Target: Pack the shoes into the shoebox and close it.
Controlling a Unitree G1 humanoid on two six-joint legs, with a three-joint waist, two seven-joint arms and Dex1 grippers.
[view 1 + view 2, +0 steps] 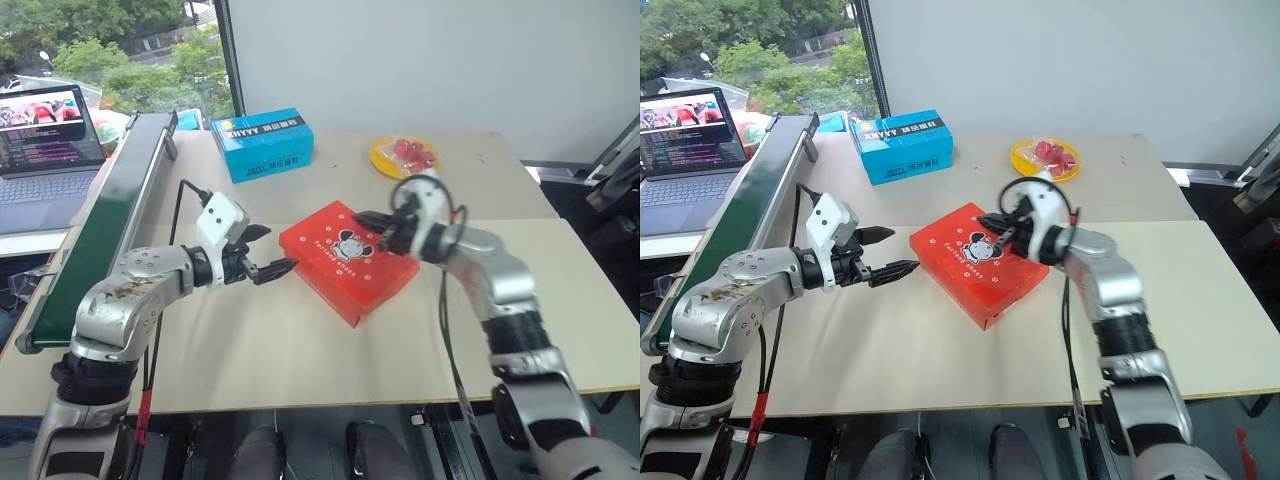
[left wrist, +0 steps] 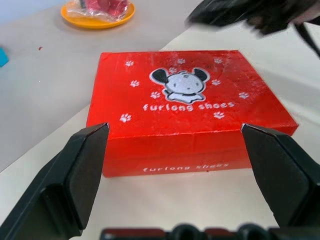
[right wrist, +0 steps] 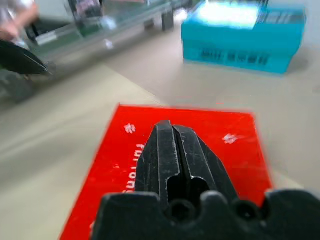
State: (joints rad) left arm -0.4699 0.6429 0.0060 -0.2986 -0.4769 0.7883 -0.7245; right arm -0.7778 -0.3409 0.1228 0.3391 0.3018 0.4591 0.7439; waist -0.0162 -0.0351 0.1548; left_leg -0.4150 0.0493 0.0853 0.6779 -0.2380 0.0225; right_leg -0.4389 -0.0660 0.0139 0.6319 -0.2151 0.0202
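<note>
The red-orange shoebox (image 1: 345, 262) lies on the table with its lid down, the cartoon mouse picture (image 2: 181, 85) facing up. The shoes are hidden from view. My left gripper (image 1: 278, 248) is open and level just off the box's left end, its two fingers (image 2: 82, 165) spread much less wide than the box's near side without touching it. From the right, my right gripper (image 1: 362, 218) reaches in shut, empty, close over the lid's far right part; its joined fingertips (image 3: 167, 127) hang above the red lid.
A blue box with white lettering (image 1: 262, 143) stands at the back of the table. A yellow plate (image 1: 403, 155) with red pieces sits at the back right. A long dark green board (image 1: 100, 220) runs along the table's left edge, with a laptop (image 1: 45, 140) beyond it.
</note>
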